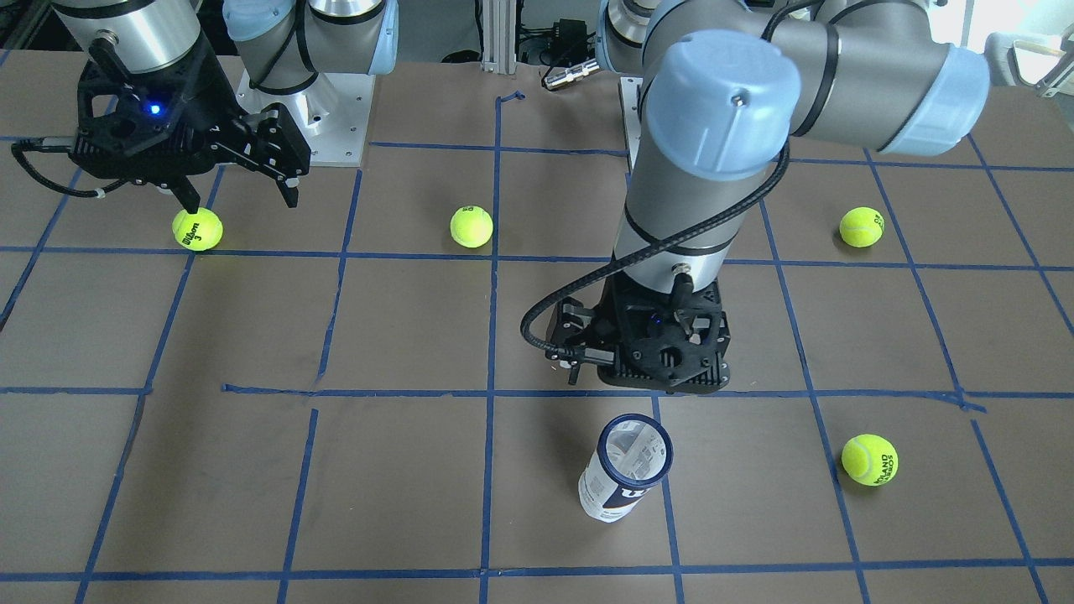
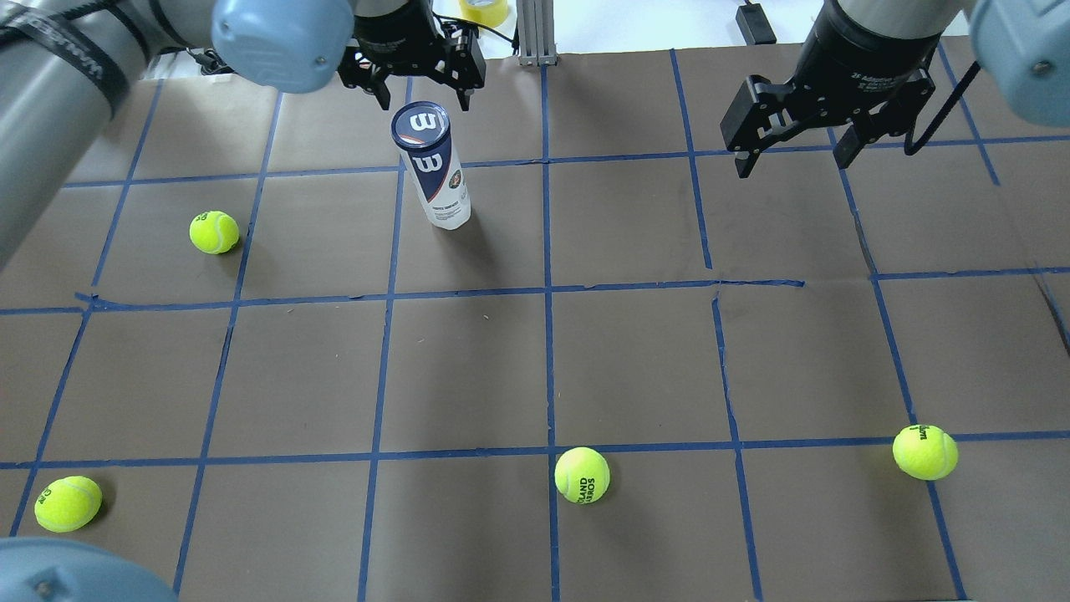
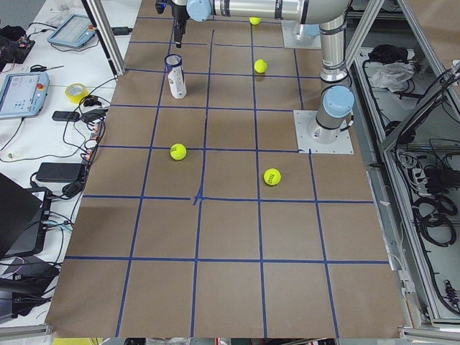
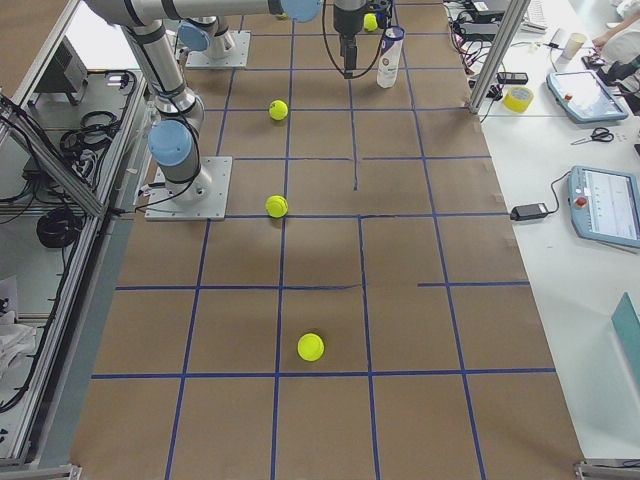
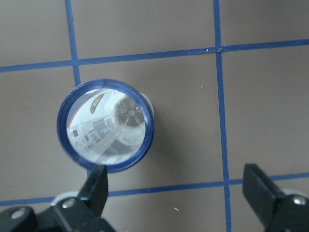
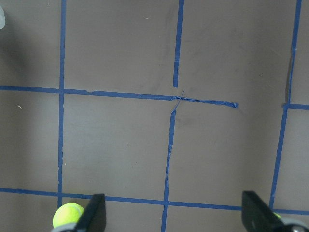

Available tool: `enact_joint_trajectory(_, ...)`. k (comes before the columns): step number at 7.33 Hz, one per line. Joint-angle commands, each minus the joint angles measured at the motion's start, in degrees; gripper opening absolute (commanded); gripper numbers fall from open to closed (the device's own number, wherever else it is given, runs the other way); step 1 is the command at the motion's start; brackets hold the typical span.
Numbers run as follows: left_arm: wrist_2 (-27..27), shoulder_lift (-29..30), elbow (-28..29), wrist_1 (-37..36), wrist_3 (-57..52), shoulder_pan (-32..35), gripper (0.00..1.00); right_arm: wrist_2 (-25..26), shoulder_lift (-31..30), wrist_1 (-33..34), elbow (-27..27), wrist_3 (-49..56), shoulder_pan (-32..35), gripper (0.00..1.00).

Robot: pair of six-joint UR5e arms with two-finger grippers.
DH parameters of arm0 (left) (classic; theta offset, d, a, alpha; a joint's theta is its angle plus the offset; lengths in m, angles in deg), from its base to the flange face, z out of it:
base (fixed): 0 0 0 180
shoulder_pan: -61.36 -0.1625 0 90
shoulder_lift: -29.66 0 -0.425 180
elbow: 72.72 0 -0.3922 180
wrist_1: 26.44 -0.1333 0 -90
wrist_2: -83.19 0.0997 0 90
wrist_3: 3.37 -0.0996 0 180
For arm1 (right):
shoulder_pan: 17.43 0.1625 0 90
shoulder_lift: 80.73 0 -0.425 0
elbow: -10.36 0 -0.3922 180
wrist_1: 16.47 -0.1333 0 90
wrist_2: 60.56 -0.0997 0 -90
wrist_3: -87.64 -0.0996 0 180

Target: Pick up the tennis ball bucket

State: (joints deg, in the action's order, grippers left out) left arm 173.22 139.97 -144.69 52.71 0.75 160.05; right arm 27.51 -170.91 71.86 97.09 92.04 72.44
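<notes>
The tennis ball bucket [image 1: 625, 474] stands upright on the brown table, a clear can with a white-and-navy Wilson label and a dark blue rim. It also shows in the overhead view [image 2: 432, 163] and from above in the left wrist view [image 5: 106, 124]. My left gripper [image 2: 424, 92] is open and empty and hovers above the can's top. In the left wrist view the gripper [image 5: 178, 188] has the can off to one side, by one finger [image 5: 96, 186]. My right gripper [image 2: 790, 163] is open and empty, far from the can.
Several loose yellow tennis balls lie on the table: one [image 2: 214, 232] left of the can, one [image 2: 582, 475] near the front middle, one [image 2: 924, 451] front right, one [image 2: 68, 503] front left. Blue tape lines grid the brown surface.
</notes>
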Motion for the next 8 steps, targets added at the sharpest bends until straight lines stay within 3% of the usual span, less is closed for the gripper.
enact_joint_trajectory(1,-1.3,-4.0,-0.2,7.2,-6.5,-5.6,1.0,0.0,0.0,0.0,-0.1,0.0,0.0,1.0)
enact_joint_trajectory(6,-1.3,-17.1,-13.2,9.1,-12.7,-13.9,1.0,0.0,-0.4,-0.3,0.0,-0.8,0.0,1.0)
enact_joint_trajectory(8,-1.3,-20.7,-18.1,9.1,-11.2,-13.5,1.0,0.2,-0.4,-0.4,0.0,-0.8,0.0,1.0)
